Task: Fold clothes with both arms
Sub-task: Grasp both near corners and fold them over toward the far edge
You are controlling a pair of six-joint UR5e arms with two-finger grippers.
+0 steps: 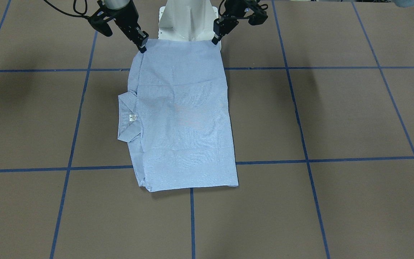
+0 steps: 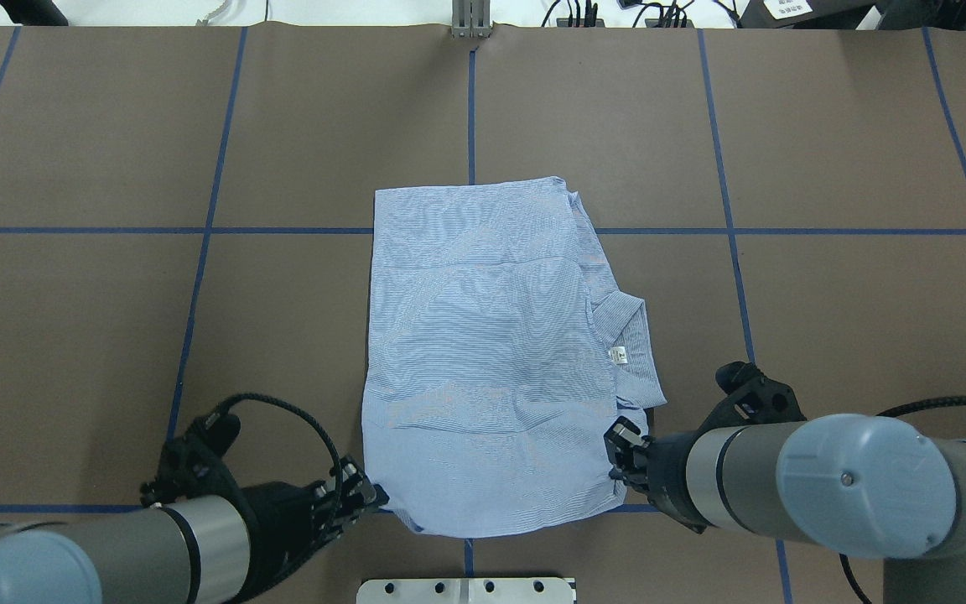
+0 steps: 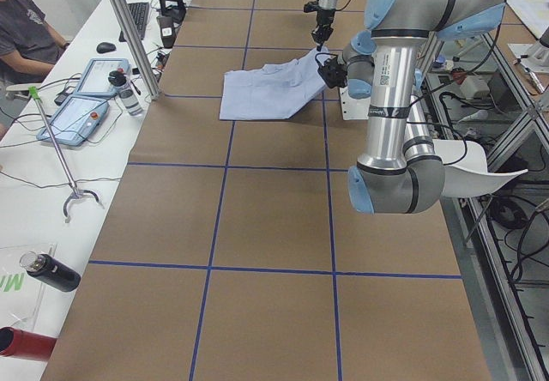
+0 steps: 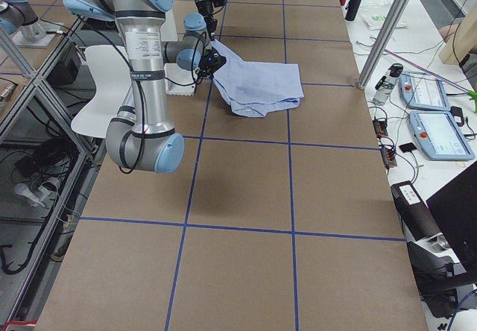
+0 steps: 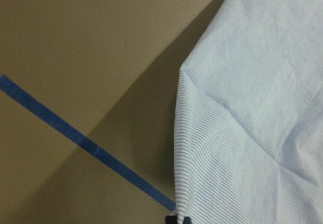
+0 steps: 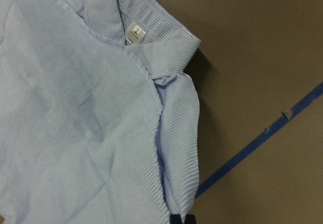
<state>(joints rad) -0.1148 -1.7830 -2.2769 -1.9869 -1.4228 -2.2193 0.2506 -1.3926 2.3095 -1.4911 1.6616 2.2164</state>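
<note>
I have one folded striped button-up shirt (image 2: 491, 352) lying mid-way along the worktop (image 2: 827, 294), its collar (image 2: 630, 348) toward my right. Two hands each pinch one near corner, left hand (image 2: 370, 497) and right hand (image 2: 617, 457). That edge is raised well off the worktop.

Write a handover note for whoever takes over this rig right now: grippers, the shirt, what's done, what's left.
Left gripper: shut on the near left corner of the light blue, white-striped button-up shirt.
Right gripper: shut on the near right corner.
Shirt: a rough rectangle on the brown table with blue tape lines, no sleeves showing. The collar and white neck label stick out on the robot's right. The near edge is raised; the rest lies flat.
Done: sleeves folded in, both near corners gripped.
Left: probably carry the near edge over to the far edge, then release.
</note>
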